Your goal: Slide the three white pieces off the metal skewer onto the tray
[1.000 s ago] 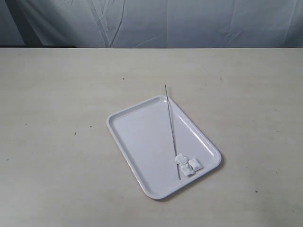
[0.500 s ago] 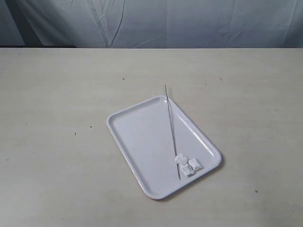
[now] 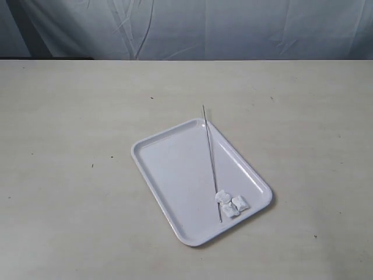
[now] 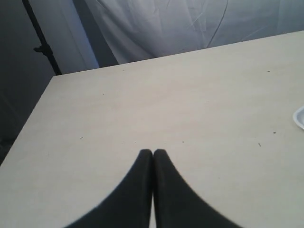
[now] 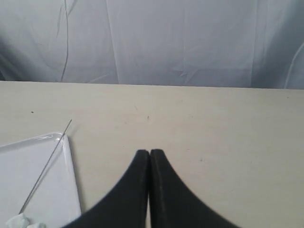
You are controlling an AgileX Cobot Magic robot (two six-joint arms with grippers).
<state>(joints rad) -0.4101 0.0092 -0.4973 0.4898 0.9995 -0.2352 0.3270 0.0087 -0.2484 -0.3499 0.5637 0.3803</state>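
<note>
The white tray (image 3: 175, 175) lies on the table in the exterior view. The thin metal skewer (image 3: 210, 154) rests across it, its far tip past the tray's rim. The three white pieces (image 3: 231, 203) cluster at the skewer's near end, inside the tray's corner; whether they sit on the rod I cannot tell. Neither arm shows in the exterior view. My left gripper (image 4: 152, 152) is shut and empty over bare table, with only the tray's rim (image 4: 300, 117) in sight. My right gripper (image 5: 149, 152) is shut and empty, beside the tray (image 5: 71, 175), the skewer (image 5: 45, 166) and a piece (image 5: 16, 221).
The pale table (image 3: 70, 146) carries nothing but the tray with its contents and small dark specks. A grey cloth backdrop (image 3: 233, 29) hangs behind the far edge. In the left wrist view a dark stand (image 4: 40, 38) stands beyond the table's corner.
</note>
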